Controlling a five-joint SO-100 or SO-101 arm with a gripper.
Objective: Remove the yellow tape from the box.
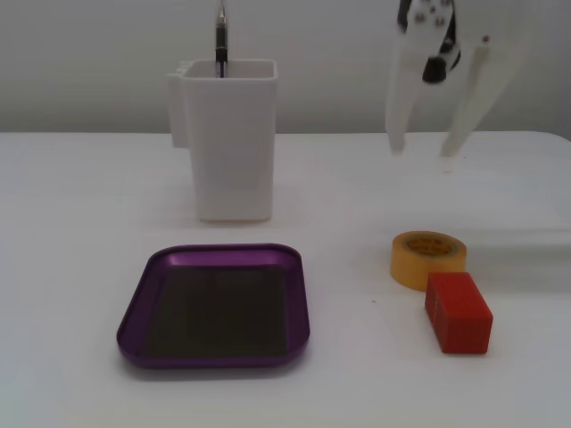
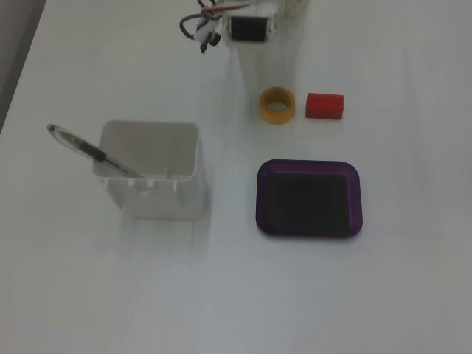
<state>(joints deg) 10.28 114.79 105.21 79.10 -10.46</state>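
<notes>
The yellow tape [image 1: 427, 258] lies flat on the white table, outside the box, touching or almost touching a red block [image 1: 458, 311]. It also shows in the other fixed view [image 2: 277, 105], left of the block [image 2: 324, 105]. The box, a shallow purple tray [image 1: 302, 294], is empty; it shows in the other fixed view too [image 2: 307, 168]. My white gripper [image 1: 422, 153] hangs above the table behind the tape, fingers spread open and holding nothing. From above only the arm's wrist [image 2: 247, 28] shows clearly; the white fingers blend into the table.
A tall white plastic container [image 1: 230, 138] with a pen in it [image 2: 82, 146] stands behind the tray. The table's far edge meets a pale wall.
</notes>
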